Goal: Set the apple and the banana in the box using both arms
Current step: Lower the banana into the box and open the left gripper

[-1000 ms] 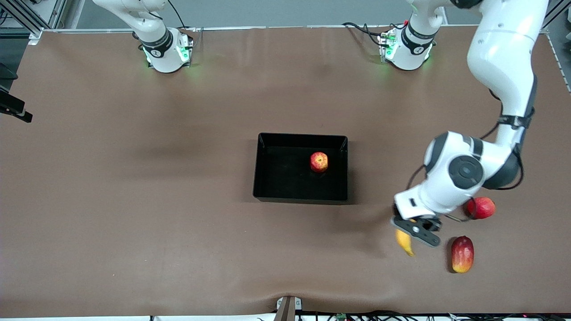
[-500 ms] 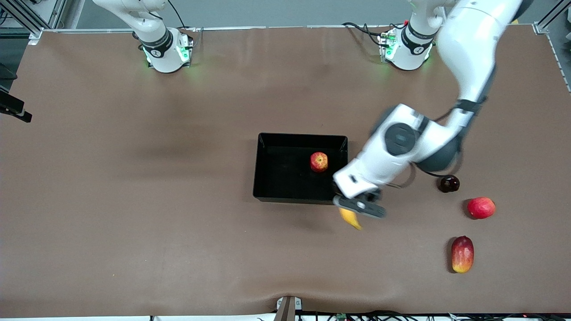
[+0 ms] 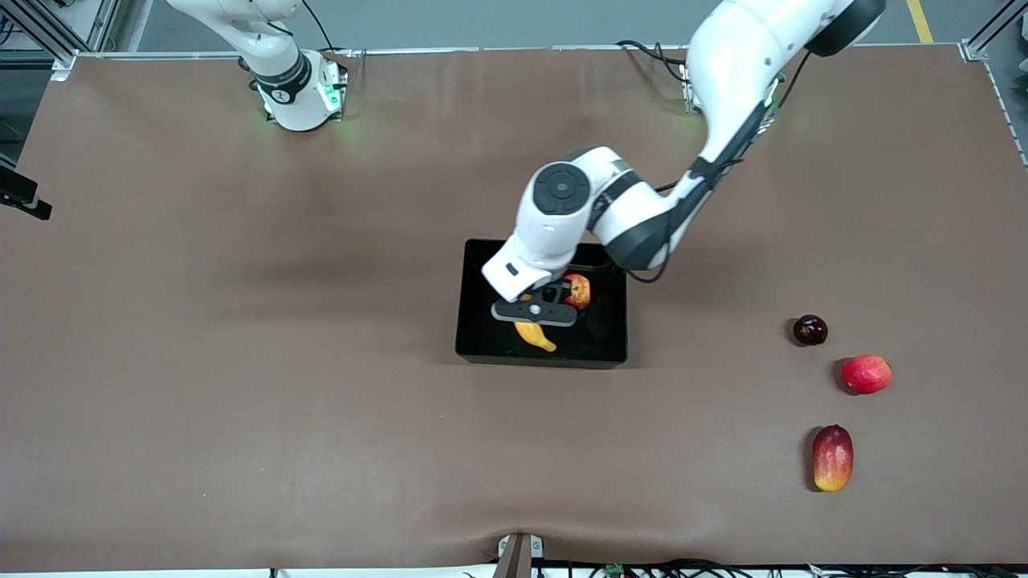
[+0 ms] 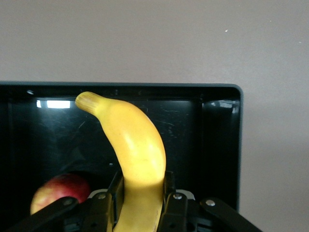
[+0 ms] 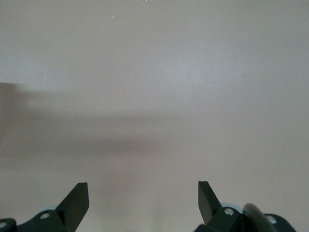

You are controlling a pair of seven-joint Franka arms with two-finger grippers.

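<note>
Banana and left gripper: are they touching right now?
Touching. The left wrist view shows the left gripper with its fingers clamped on the banana, over the box.

We see only part of the banana [image 3: 535, 335] past the left gripper [image 3: 536, 314], which covers its upper end in the front view. The same gripper and wrist hide one side of the apple [image 3: 577, 291] in the box [image 3: 482, 337]. In the left wrist view, the gripper hides the lower part of the apple [image 4: 60, 191] beside the clamped fingers [image 4: 115, 193].
</note>
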